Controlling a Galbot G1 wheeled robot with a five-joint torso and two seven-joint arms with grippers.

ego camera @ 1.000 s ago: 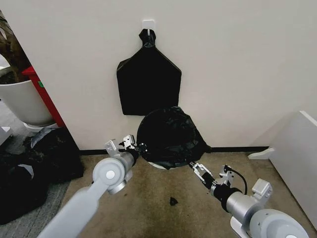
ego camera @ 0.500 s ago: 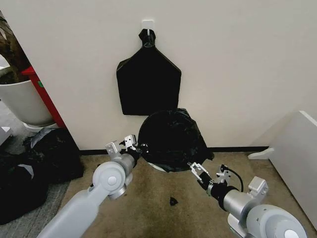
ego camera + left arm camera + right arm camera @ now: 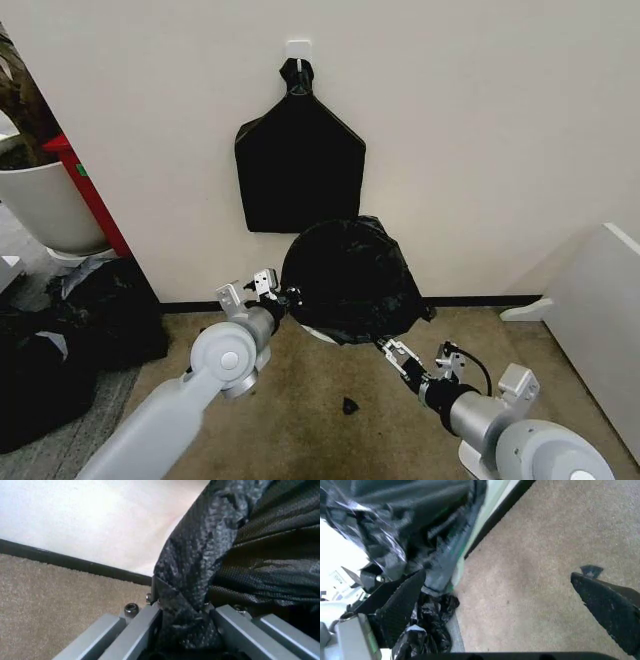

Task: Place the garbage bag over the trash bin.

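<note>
Carpeted office corner, white wall

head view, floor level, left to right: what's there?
White planter pot → bulky black sacks → left gripper, shut on the garbage bag's edge → garbage bag over the trash bin → right gripper, open → white panel. The hanging flat bag is above, left out.

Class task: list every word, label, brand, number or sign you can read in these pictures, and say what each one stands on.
No text can be read in these pictures.
The garbage bag, draped on the trash bin: plain, no print.
The flat black bag hanging on the wall: no label.
The left gripper, clamping the bag film: no markings.
The right gripper, open beside the bin: no legible markings.
</note>
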